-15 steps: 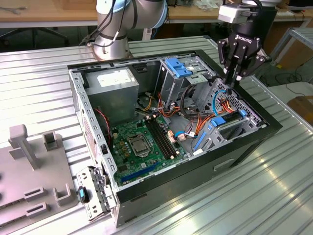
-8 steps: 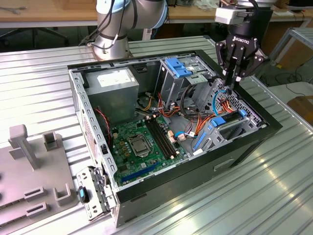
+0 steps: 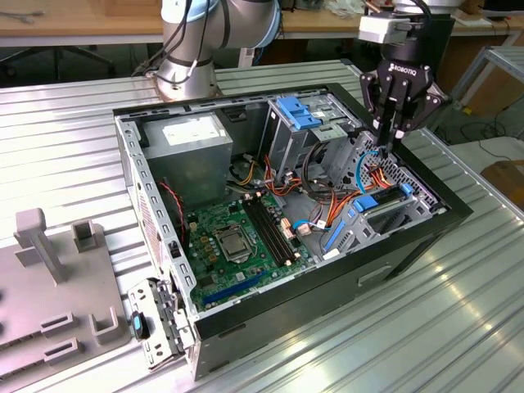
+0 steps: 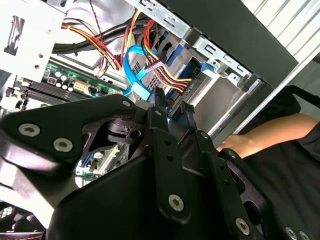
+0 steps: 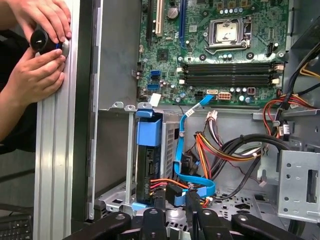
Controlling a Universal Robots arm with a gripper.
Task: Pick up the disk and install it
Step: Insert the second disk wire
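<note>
The disk (image 5: 148, 172) stands on edge in the lower drive bay of the open computer case (image 3: 409, 246), with its blue bracket (image 5: 149, 132) on the end nearest the motherboard. In the exterior view the disk (image 3: 381, 205) sits at the case's right side under orange and blue cables. My gripper (image 3: 391, 139) hangs just above that bay, pointing down. In both wrist views its two black fingers (image 5: 159, 200) stand a narrow gap apart with nothing between them, over the cables beside the disk. The gripper (image 4: 172, 100) is open.
A person's hands (image 5: 37, 55) hold a small black round part at the metal table's edge. A grey power-supply box (image 3: 192, 135), the green motherboard (image 3: 237, 237) and an upper bay with blue tabs (image 3: 299, 115) fill the case. A grey fixture (image 3: 57, 270) lies at the exterior view's left.
</note>
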